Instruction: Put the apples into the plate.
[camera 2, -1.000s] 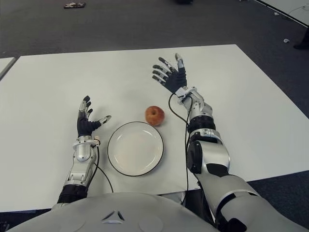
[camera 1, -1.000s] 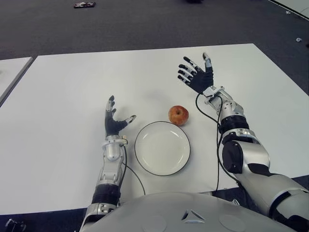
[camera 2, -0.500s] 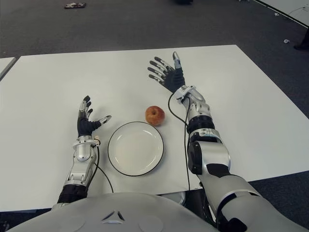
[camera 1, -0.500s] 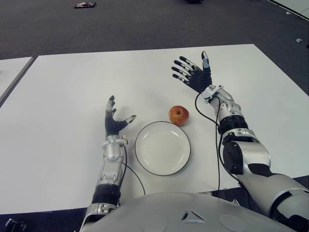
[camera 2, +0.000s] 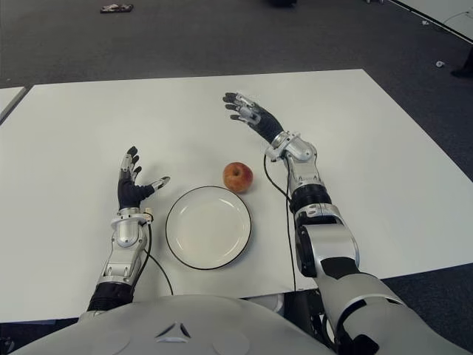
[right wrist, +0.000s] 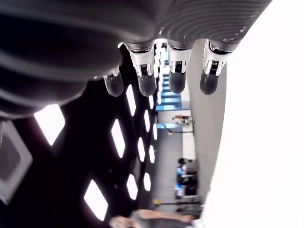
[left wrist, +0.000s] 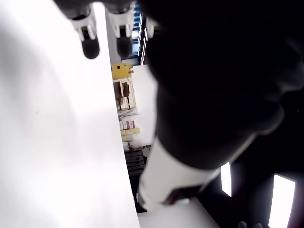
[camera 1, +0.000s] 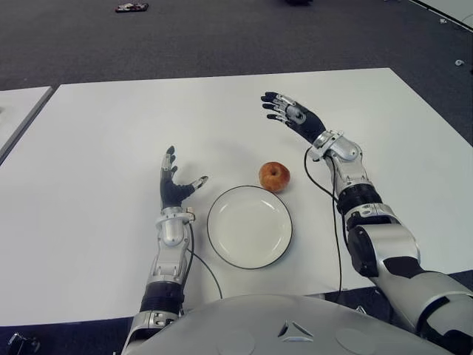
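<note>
White table (camera 1: pixel 96 133) carries one apple (camera 1: pixel 274 176) just beyond the plate (camera 1: pixel 250 226) rim. Right robot hand (camera 1: pixel 287 114) beyond the apple, fingers spread, empty; left robot hand (camera 1: pixel 173 185) beside the plate, open.

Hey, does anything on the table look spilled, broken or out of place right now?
Nothing stands out. The apple sits upright on the table just beyond the empty plate. The right hand is open beyond it; the left hand is open left of the plate.
</note>
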Controlling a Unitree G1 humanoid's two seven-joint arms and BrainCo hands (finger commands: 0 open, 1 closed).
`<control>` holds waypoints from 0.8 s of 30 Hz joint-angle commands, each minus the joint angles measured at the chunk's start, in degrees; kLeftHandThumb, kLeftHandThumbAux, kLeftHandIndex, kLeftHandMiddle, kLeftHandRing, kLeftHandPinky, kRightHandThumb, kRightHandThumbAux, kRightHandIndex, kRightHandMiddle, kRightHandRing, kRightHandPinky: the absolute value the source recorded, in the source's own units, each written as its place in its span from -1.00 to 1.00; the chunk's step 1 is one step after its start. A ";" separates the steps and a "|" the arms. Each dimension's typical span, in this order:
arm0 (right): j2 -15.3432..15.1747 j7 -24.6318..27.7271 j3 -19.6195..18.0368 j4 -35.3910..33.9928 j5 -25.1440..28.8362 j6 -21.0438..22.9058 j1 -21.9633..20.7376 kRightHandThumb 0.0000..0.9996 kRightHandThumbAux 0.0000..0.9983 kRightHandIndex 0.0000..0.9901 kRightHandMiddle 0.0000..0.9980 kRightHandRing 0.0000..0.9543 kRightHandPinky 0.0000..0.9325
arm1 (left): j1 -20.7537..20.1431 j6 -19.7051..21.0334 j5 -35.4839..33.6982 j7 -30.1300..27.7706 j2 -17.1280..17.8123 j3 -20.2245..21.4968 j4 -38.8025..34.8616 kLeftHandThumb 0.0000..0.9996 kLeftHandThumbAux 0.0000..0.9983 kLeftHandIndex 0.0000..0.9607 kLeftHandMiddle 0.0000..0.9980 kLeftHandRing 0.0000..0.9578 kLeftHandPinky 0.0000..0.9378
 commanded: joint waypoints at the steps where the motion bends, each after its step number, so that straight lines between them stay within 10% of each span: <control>1: -1.09 -2.77 2.05 1.12 -3.65 -5.08 1.02 -0.91 -0.36 -1.00 -1.00 -1.00 -1.00 | 0.15 0.74 0.26 0.39 0.04 -0.13 -0.18 -0.98 0.18 -1.00 -1.00 -1.00 -1.00; 6: -1.88 -3.25 4.18 0.19 -5.75 -9.31 2.82 -0.87 -0.39 -1.00 -1.00 -1.00 -1.00 | -0.05 0.94 0.23 0.41 0.00 -0.12 0.01 -0.98 0.18 -1.00 -1.00 -1.00 -1.00; 13: -7.71 -17.33 12.17 -8.36 -25.18 -17.77 7.83 -0.73 -0.49 -1.00 -1.00 -1.00 -1.00 | -0.32 1.03 0.27 0.53 -0.19 -0.21 0.19 -0.98 0.17 -1.00 -1.00 -1.00 -1.00; 24: -13.17 -36.75 19.35 -13.74 -46.04 -15.87 8.93 -0.58 -0.62 -1.00 -1.00 -1.00 -1.00 | -0.37 1.05 0.36 0.64 -0.42 -0.25 0.03 -0.98 0.17 -1.00 -1.00 -1.00 -1.00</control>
